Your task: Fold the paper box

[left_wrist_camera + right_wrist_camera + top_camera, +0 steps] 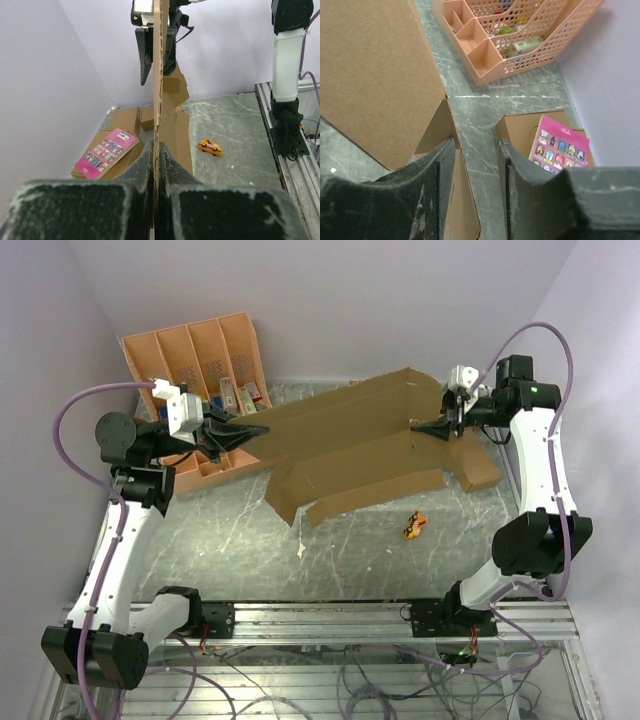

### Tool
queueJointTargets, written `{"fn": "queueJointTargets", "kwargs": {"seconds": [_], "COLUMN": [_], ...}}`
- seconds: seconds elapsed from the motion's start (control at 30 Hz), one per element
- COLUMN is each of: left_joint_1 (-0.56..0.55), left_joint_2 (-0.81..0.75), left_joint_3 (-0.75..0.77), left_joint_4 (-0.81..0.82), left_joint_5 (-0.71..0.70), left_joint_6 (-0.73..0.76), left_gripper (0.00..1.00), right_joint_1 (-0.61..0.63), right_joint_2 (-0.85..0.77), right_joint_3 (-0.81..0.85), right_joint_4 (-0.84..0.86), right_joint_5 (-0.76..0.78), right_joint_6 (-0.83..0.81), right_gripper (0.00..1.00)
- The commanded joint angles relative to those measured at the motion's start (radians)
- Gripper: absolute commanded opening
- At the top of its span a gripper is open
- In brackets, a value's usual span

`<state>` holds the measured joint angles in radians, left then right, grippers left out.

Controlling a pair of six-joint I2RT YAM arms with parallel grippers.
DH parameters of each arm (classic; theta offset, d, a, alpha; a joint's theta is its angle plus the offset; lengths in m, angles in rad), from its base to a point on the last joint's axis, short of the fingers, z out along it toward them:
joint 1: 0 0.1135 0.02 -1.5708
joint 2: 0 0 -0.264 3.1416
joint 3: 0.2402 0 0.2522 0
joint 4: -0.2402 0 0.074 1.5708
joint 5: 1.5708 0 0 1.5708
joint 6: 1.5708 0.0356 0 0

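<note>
The paper box (350,445) is a large brown cardboard piece held up off the table between my two arms, with flaps hanging toward the front. My left gripper (245,430) is shut on its left edge. In the left wrist view the corrugated edge (158,90) runs straight up from between the pressed fingers of that gripper (156,150). My right gripper (434,425) is at the box's right end. In the right wrist view this gripper (476,146) is open: a cardboard flap (375,70) rests against the left finger, and bare table shows in the gap.
An orange-tan compartment tray (190,360) leans at the back left, also seen in the right wrist view (520,30). A small orange toy car (414,526) lies on the table in front of the box. A pink booklet (106,152) rests on small brown boxes (125,120) by the back wall.
</note>
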<state>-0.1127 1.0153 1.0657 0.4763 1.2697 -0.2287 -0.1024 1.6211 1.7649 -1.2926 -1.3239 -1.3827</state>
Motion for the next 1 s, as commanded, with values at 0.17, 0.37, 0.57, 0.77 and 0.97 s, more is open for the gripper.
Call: {"fn": "queueJointTargets", "kwargs": {"seconds": [0.17, 0.37, 0.57, 0.77, 0.97], "left_joint_1": [0.005, 0.005, 0.005, 0.005, 0.005], "left_joint_2": [0.018, 0.024, 0.021, 0.014, 0.015], "left_joint_3": [0.001, -0.006, 0.003, 0.010, 0.014], "left_joint_4": [0.122, 0.117, 0.037, -0.030, -0.004], "left_joint_5": [0.038, 0.034, 0.036, 0.046, 0.074], "left_joint_6": [-0.066, -0.057, 0.005, 0.055, 0.024], "left_gripper": [0.07, 0.07, 0.07, 0.07, 0.07], "right_joint_1": [0.038, 0.077, 0.086, 0.086, 0.083], "right_joint_2": [-0.123, -0.169, -0.186, -0.197, -0.180], "right_joint_3": [-0.137, -0.255, -0.307, -0.336, -0.325], "right_joint_4": [0.321, 0.498, 0.632, 0.742, 0.750], "right_joint_5": [-0.079, -0.098, -0.105, -0.050, -0.053], "right_joint_6": [0.201, 0.303, 0.406, 0.490, 0.492], "right_gripper": [0.44, 0.42, 0.33, 0.34, 0.43]}}
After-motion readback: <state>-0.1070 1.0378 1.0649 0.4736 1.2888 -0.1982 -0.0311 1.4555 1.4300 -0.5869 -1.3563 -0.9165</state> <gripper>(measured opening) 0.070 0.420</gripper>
